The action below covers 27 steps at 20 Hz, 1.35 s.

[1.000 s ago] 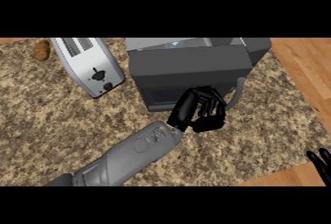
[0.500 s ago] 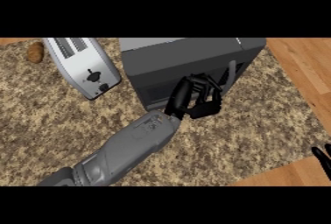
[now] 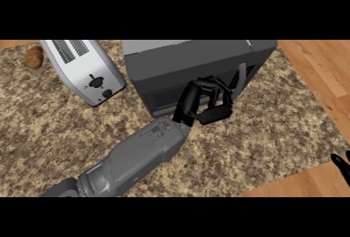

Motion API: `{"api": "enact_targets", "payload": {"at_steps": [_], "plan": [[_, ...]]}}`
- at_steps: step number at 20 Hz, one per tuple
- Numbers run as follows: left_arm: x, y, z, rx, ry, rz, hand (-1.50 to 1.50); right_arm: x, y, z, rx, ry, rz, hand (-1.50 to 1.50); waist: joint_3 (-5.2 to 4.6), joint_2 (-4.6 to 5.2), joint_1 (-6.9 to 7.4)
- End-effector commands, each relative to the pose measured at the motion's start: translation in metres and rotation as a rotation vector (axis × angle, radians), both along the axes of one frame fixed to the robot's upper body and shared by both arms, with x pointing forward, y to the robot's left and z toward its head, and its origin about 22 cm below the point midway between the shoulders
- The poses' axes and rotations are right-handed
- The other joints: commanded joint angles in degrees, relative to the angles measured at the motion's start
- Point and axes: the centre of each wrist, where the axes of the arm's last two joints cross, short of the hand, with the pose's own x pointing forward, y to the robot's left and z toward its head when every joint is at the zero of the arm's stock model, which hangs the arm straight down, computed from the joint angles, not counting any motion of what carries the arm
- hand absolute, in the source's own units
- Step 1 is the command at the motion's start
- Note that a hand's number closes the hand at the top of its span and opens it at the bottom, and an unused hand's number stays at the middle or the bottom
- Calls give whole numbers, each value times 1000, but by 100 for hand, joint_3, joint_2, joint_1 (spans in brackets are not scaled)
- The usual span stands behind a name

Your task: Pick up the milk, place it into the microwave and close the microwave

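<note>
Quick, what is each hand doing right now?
Left hand: at the microwave door, fingers curled, holding nothing visible.
Right hand: only fingertips show at the right edge; cannot tell.

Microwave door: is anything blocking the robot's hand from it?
No, nothing is. The left hand is already right at the front of the microwave, with nothing between them. The toaster stands off to the side. The milk isn't visible, so it may be inside.

we see worktop point(image 3: 273, 134): speckled stone, wood edging | microwave point(image 3: 191, 60): matt dark metal | toaster point(image 3: 85, 69): smooth silvery metal
</note>
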Motion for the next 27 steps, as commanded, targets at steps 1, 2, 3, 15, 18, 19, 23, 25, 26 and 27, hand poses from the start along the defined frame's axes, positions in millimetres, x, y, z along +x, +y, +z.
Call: {"api": "enact_targets", "payload": {"at_steps": [1,2,3,15,18,19,23,25,26,27], "plan": [[20,9,4,6,-17,97,150,2,2,7,-1,-17,44,-150,-7,78,-35],[20,8,6,-10,-4,94,150,1,3,7,3,-18,49,-150,-8,91,-95],[18,10,1,-5,-11,103,150,3,3,8,2,-20,63,-150,-5,108,-60],[22,10,4,-38,-36,137,150,3,8,19,-4,-31,140,-150,-2,147,-176],[20,13,-5,-29,-44,160,150,0,10,21,-13,-28,159,-150,-4,144,-245],[22,10,3,-53,-43,150,150,1,10,19,5,-29,157,-150,3,153,-236],[21,10,1,-51,-56,153,150,3,11,26,-9,-43,166,-150,-7,174,-229],[21,11,0,-45,-60,157,150,1,13,24,7,-30,170,-150,-1,157,-242],[21,12,-1,-55,-54,161,150,2,11,24,-2,-28,169,-150,-2,162,-209],[19,12,-4,-49,-54,159,150,2,11,26,-8,-37,177,-150,-1,179,-277]]}}
